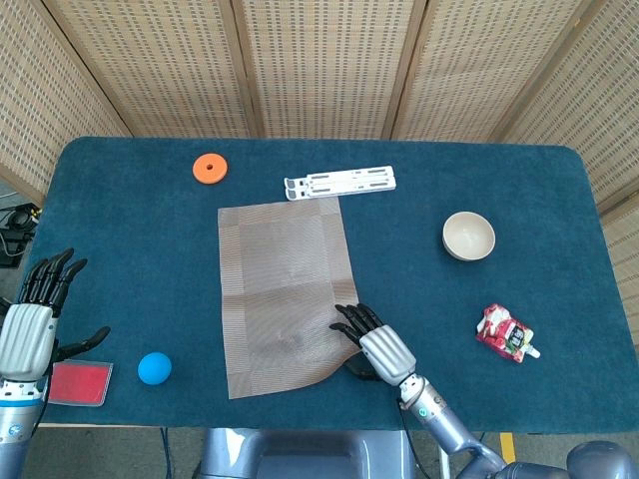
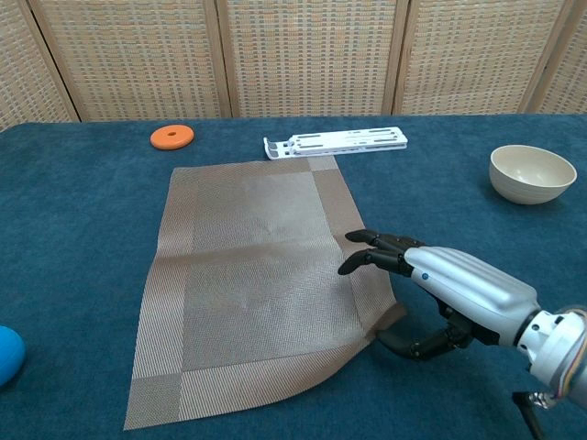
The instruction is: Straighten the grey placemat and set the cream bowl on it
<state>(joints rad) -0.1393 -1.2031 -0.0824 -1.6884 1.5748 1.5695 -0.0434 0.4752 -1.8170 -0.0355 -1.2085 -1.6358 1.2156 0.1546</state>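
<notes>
At mat's [image 2: 252,275] near corner, right thumb props up lifted edge, upper fingers spread; pull risks creasing, skewing mat.

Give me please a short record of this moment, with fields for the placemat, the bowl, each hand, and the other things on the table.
placemat: grey placemat lies skewed, near right corner lifted
bowl: cream bowl stands upright on the table, far right, off the mat
right hand: right hand props up the mat's near right edge, thumb under it
left hand: left hand holds nothing, fingers apart, at the left table edge
others: orange disc, white stand, blue ball, red packet
</notes>
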